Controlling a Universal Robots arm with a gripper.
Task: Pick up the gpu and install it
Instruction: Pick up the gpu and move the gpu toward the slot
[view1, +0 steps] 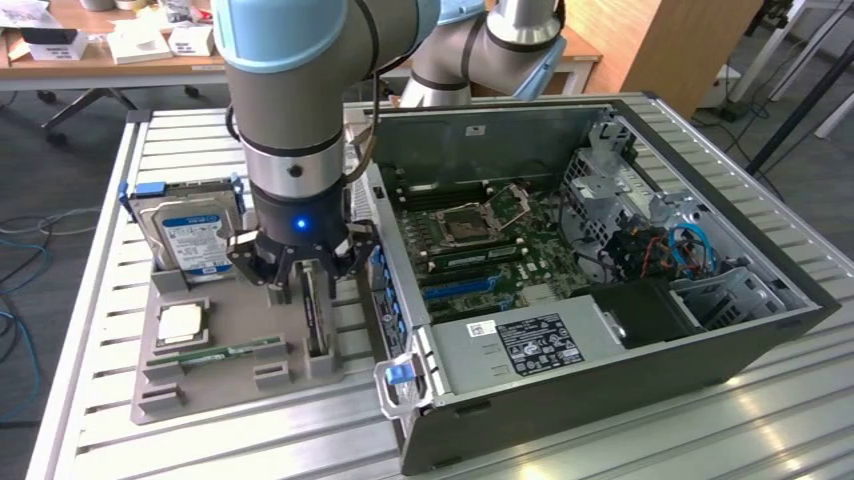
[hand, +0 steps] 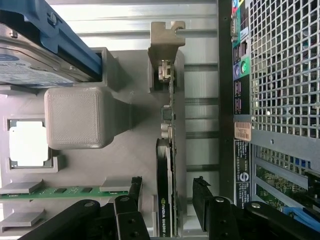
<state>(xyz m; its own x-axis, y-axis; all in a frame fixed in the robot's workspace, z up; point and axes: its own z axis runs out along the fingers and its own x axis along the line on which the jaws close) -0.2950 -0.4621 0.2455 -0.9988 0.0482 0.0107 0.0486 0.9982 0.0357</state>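
The gripper (view1: 304, 283) hung spread wide just above the gpu (view1: 318, 325), which stood on edge in the grey tray (view1: 220, 385), between the hard drive (view1: 191, 235) and the computer case (view1: 667, 350).

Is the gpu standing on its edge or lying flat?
On its edge: the gpu stands upright in a slot of the grey holder, with the open gripper astride it, not touching.
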